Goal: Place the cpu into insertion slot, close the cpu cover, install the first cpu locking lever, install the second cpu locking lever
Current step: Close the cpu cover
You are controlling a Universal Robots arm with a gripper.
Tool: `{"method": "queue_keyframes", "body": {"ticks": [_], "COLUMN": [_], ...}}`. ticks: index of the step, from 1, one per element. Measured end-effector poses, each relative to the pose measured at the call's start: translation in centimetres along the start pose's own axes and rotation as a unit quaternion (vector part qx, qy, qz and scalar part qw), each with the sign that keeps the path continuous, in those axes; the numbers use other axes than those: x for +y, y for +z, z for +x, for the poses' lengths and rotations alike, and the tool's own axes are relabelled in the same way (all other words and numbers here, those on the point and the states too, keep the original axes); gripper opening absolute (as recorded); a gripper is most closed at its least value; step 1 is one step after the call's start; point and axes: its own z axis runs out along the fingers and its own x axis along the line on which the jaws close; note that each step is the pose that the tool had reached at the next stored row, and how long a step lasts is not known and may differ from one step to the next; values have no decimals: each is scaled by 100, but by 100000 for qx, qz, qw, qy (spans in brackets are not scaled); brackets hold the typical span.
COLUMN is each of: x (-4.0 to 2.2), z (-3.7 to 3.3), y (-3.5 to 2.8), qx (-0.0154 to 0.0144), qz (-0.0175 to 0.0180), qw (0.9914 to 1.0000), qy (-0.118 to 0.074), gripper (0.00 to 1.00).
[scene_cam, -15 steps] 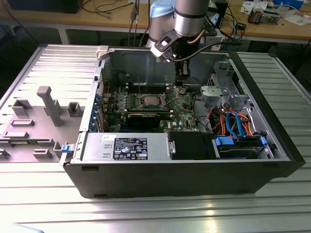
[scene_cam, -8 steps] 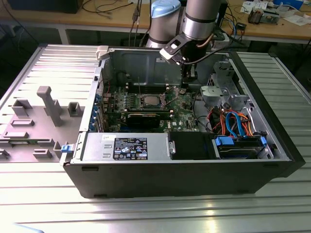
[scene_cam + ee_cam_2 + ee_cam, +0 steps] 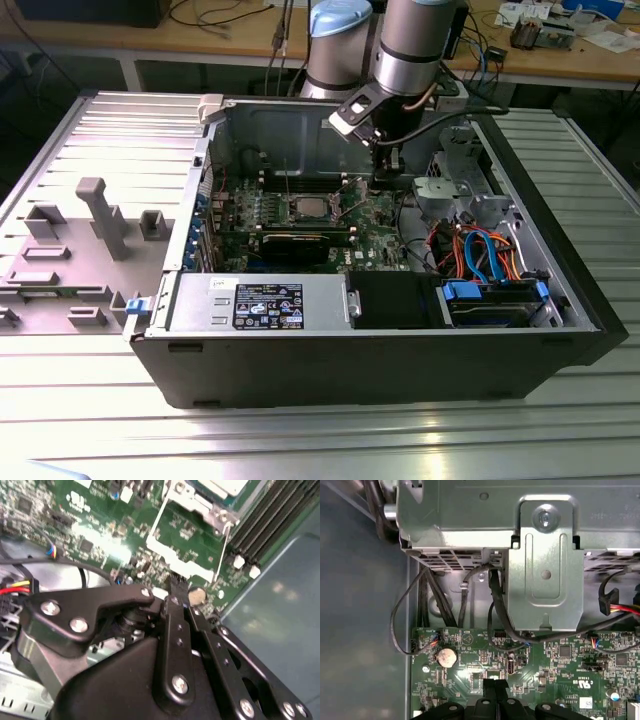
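The cpu lies with its silver-grey top up in the insertion slot on the green board, mid-case in the exterior view. In the second wrist view the cpu sits inside a silver frame, the cpu cover. I cannot tell whether the cover is latched. Two thin bright rods run from the socket toward my gripper. My gripper is shut on nothing. It hangs just above the board to the exterior view's right of the socket, beside a coin cell.
Memory slots run beside the socket. A long black graphics card lies in front of it. A silver drive cage, loose black cables and coloured wires crowd the exterior view's right. The power supply fills the near side.
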Motion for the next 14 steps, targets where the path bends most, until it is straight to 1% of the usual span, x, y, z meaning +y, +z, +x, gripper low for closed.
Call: {"method": "queue_keyframes", "body": {"ticks": [14], "x": [-26], "z": [1], "y": [1], "qx": [8], "qz": [0], "qw": [100000], "qy": [-2], "gripper": [11]}}
